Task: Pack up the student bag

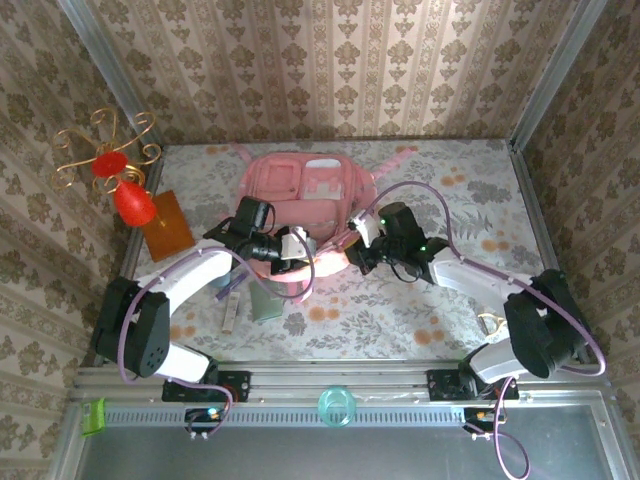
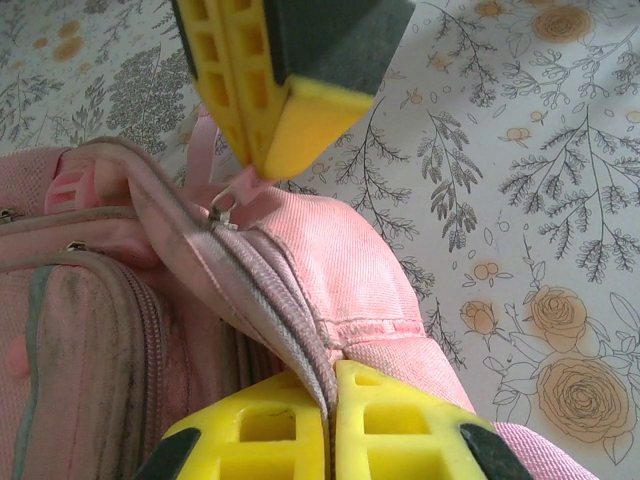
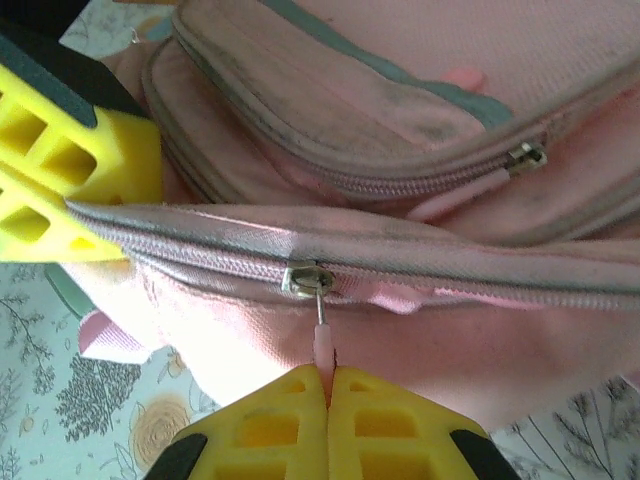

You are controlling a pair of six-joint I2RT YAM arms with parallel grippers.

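The student bag (image 1: 300, 183), soft and pink with several zip pockets, lies flat at the table's middle back. My left gripper (image 2: 333, 378) is shut on the fabric edge beside the bag's main zip (image 2: 262, 300). My right gripper (image 3: 328, 372) is shut on the pink zip pull (image 3: 322, 340), which hangs from the metal slider (image 3: 308, 278). In the top view the two grippers, left (image 1: 298, 256) and right (image 1: 350, 250), meet at the bag's near edge. The zip is closed to the left of the slider and slightly parted to its right.
A red ornament on a gold wire stand (image 1: 118, 180) and an orange-brown board (image 1: 167, 225) stand at the left. A thin stick (image 1: 232, 300) and a greenish flat item (image 1: 268, 302) lie under the left arm. A teal cup (image 1: 337, 406) sits on the front rail.
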